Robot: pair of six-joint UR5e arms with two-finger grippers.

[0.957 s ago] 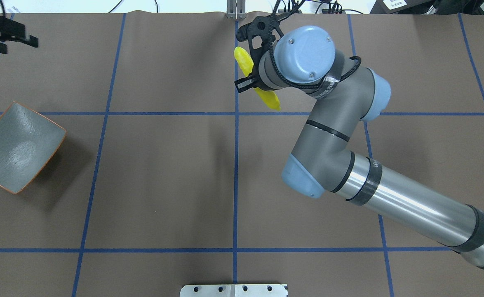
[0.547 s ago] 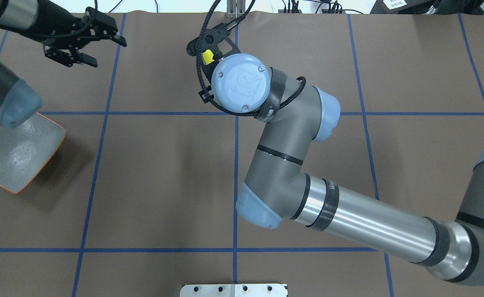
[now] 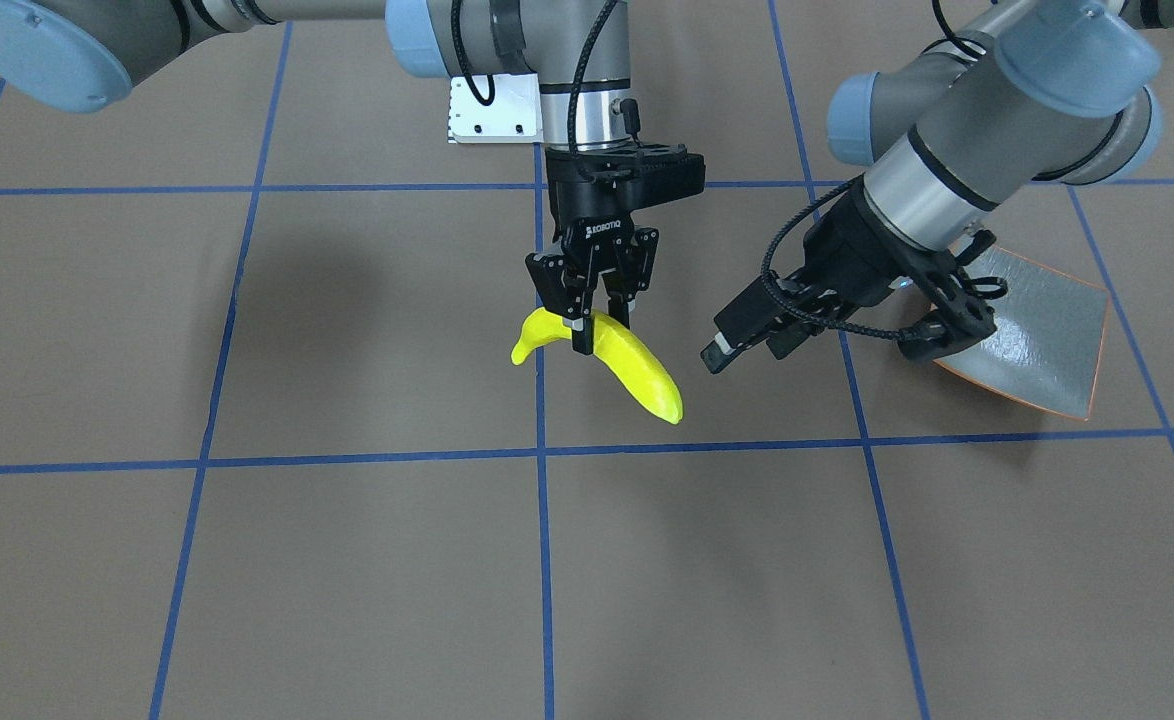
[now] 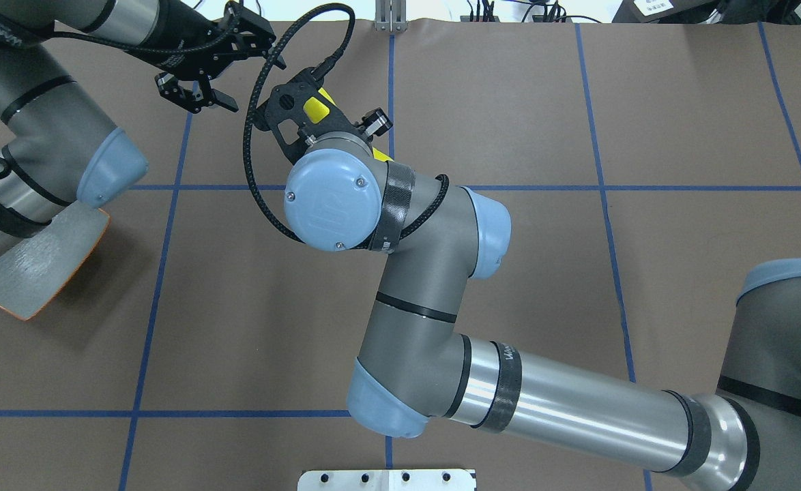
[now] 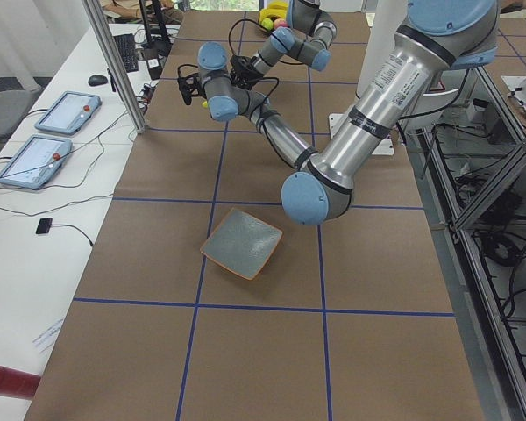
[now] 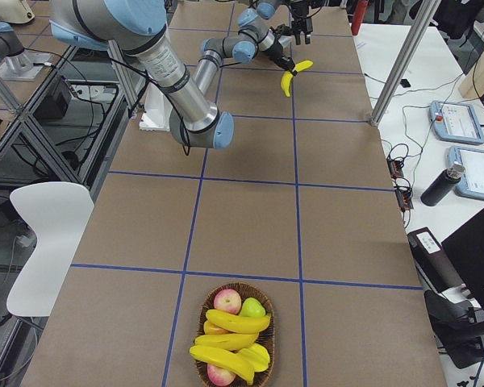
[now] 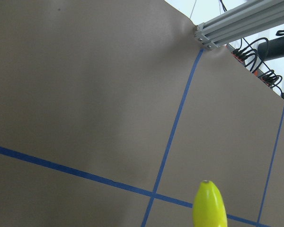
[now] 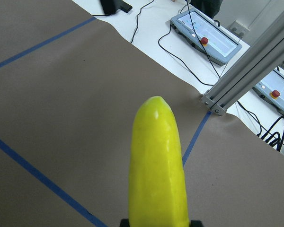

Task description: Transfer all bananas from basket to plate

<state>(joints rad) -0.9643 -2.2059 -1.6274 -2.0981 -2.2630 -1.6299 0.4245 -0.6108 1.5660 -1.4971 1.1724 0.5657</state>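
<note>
My right gripper (image 3: 599, 333) is shut on the middle of a yellow banana (image 3: 635, 375) and holds it above the brown table near the centre line. The banana also shows in the right wrist view (image 8: 156, 179) and as a small patch behind the wrist in the overhead view (image 4: 316, 109). My left gripper (image 3: 742, 350) is open and empty, close beside that banana on the plate's side; overhead it (image 4: 199, 99) is just left of the right wrist. The grey-green plate (image 3: 1042, 335) with an orange rim lies behind the left arm. Three more bananas (image 6: 238, 322) lie in the basket (image 6: 203, 355).
The wicker basket at the table's right end also holds apples (image 6: 227, 301) and a green fruit. An aluminium post (image 4: 389, 17) stands at the far edge. The left arm's elbow overhangs the plate (image 4: 32, 279). A white base plate (image 4: 387, 479) is at the near edge.
My right arm has carried the banana leftward, toward the plate's side. My left arm has come in from the far left, and its open gripper now sits close to the banana.
</note>
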